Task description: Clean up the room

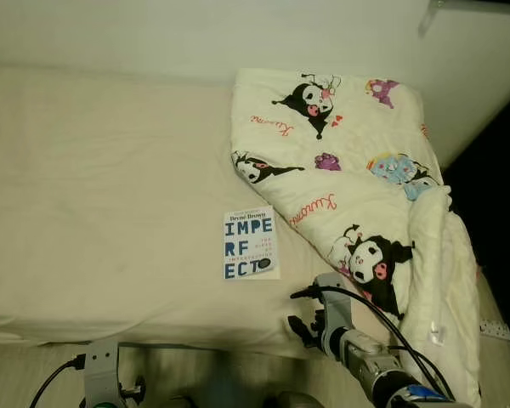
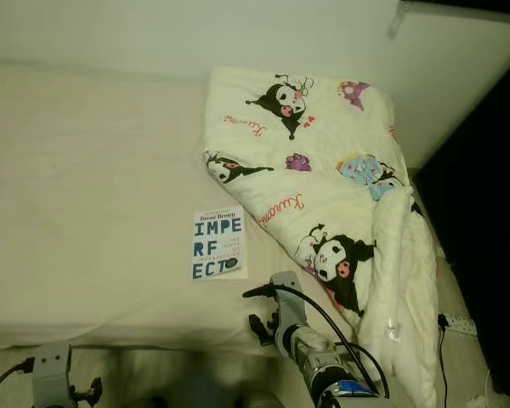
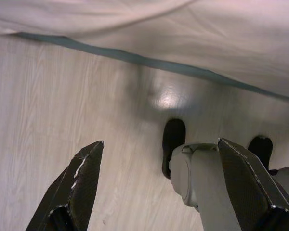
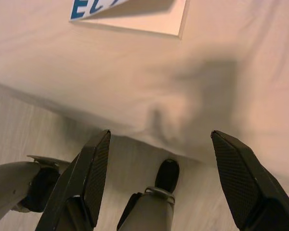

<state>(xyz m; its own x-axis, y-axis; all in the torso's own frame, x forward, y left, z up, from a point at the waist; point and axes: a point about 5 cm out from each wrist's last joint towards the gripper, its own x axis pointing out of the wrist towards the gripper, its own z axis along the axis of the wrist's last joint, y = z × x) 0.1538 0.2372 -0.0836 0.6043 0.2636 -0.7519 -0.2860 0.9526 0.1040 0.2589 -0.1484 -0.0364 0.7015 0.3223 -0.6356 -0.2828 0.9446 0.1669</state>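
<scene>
A white book [image 1: 250, 244] with blue letters lies flat on the cream bed [image 1: 102, 187], near its front edge. A folded cartoon-print blanket [image 1: 357, 178] covers the bed's right side. My right arm [image 1: 357, 348] reaches up at the bed's front edge, just right of the book. In the right wrist view my right gripper [image 4: 166, 159] is open over the mattress edge, with the book's corner [image 4: 135, 19] ahead of it. My left arm [image 1: 102, 374] hangs low at the left, and my left gripper [image 3: 159, 173] is open above the wooden floor [image 3: 62, 106].
A white wall [image 1: 195, 34] runs behind the bed. A dark gap [image 1: 501, 195] lies right of the bed, with a power strip [image 2: 459, 323] on the floor there. The robot's black feet [image 3: 173, 139] stand close to the bed's base.
</scene>
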